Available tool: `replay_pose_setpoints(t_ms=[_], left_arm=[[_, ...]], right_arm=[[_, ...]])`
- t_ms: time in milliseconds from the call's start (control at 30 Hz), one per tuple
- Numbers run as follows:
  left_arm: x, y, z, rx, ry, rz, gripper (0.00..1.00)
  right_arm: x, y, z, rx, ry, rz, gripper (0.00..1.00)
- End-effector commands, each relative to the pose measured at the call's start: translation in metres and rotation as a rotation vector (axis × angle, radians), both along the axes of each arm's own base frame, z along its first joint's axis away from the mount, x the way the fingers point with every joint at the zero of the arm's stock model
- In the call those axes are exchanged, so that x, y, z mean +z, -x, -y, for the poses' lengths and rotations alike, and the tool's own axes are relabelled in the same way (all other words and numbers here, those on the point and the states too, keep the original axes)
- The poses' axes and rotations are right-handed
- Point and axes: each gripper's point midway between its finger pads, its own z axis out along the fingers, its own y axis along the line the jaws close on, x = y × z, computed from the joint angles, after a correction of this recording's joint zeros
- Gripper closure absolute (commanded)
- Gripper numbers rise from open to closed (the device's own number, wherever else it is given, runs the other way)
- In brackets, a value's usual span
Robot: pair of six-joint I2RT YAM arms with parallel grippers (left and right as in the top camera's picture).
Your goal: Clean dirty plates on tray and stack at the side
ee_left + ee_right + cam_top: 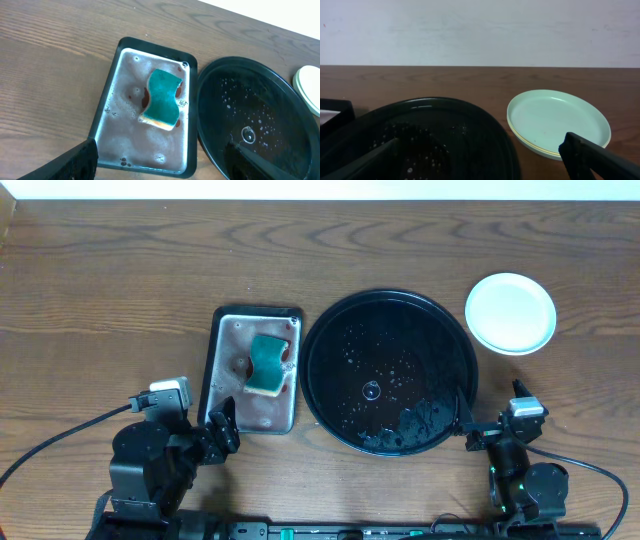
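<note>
Nearest me, the left gripper (222, 430) and right gripper (488, 420) stand with jaws apart, both empty. Beyond them the tray (308, 360) is wet and holds no plates. The plates (510, 312) are stacked just right of it. Risk: the right gripper sits close to the tray rim, and a careless sweep could shove the tray into the stack.

The tray (350, 330) is glossy black, speckled with pale droplets and a patch of foam near its front rim. The top plate (558, 118) is pale mint, with a thin yellow line showing under its rim. The pan (125, 90) is grey metal with a dark rim, filmed with pinkish-brown suds and a few red spots. The sponge (162, 97) is teal-green over yellow. The table (120, 280) is dark brown with wavy wood grain. The wall (480, 30) is off-white.
</note>
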Motion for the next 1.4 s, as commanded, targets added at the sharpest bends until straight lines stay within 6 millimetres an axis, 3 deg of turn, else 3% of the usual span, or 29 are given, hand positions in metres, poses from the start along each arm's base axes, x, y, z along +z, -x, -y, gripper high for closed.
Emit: replay_pose_setpoints(t_ms=[0, 333, 500, 800, 1200, 1367], left_arm=[[-0.003, 0.000, 0.001, -0.014, -0.013, -0.002, 0.19], [-0.003, 0.001, 0.001, -0.015, -0.014, -0.003, 0.19], [-0.011, 0.005, -0.009, 0.005, -0.064, 0.013, 0.19], [-0.031, -0.013, -0.013, -0.022, -0.115, 0.288, 0.19], [-0.020, -0.044, -0.015, -0.014, -0.202, 0.686, 0.19], [-0.044, -0.047, -0.015, -0.022, -0.219, 0.627, 0.19]], right_arm=[[0.000, 0.000, 0.000, 0.006, 0.011, 0.004, 0.01], [0.000, 0.000, 0.000, 0.006, 0.011, 0.004, 0.01], [0.000, 0.000, 0.000, 0.006, 0.011, 0.004, 0.01], [0.000, 0.000, 0.000, 0.006, 0.011, 0.004, 0.01], [0.000, 0.000, 0.000, 0.006, 0.011, 0.004, 0.01], [0.000, 0.000, 0.000, 0.006, 0.011, 0.004, 0.01]])
